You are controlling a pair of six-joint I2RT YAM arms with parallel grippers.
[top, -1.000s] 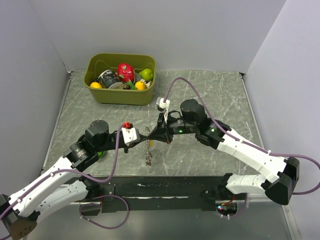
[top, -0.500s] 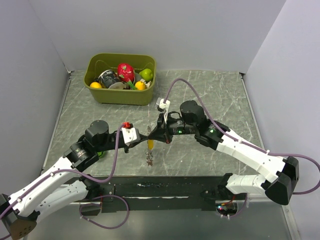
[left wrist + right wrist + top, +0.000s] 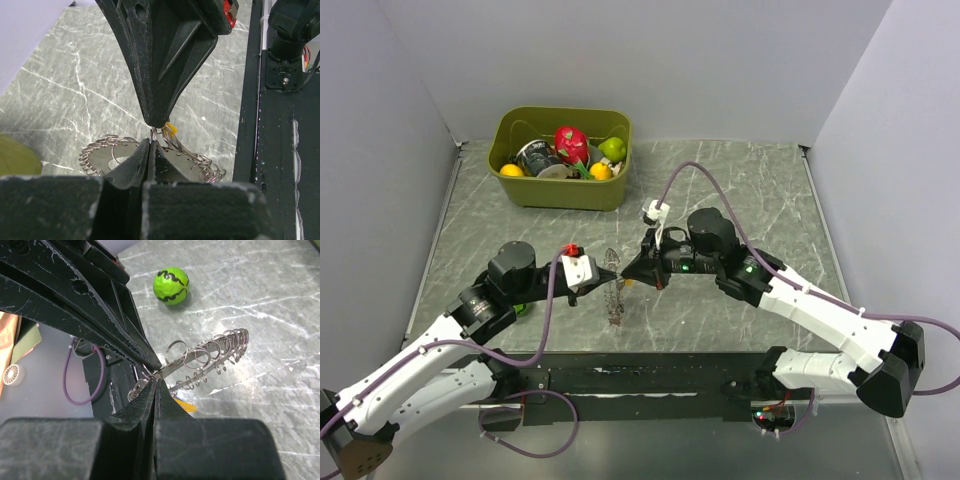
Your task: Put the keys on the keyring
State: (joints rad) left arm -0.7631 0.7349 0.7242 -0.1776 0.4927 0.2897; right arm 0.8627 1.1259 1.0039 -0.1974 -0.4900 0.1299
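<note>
The keyring [image 3: 614, 298] hangs above the table between my two gripper tips, a thin metal band strung with several small wire rings. My left gripper [image 3: 607, 272] is shut on it; the left wrist view shows its tips [image 3: 151, 139] pinching the wire, with the rings [image 3: 100, 152] spread below. My right gripper [image 3: 628, 274] is shut too, tip to tip against the left one, pinching the same wire [image 3: 158, 378]. The ring band [image 3: 210, 352] stretches away from it. A yellow key head [image 3: 171, 129] dangles just under the pinch, and also shows in the right wrist view [image 3: 186, 405]. The black key is out of view.
An olive bin [image 3: 560, 192] with toy fruit and cups stands at the back left. A green ball with black squiggles [image 3: 171, 279] lies on the table by the left arm. The table's black front rail [image 3: 270, 125] runs well in front of the grippers.
My right gripper has shifted slightly right and toward the front edge. The keyring has swung so its small rings now fan out, and the yellow key shows less from above.
</note>
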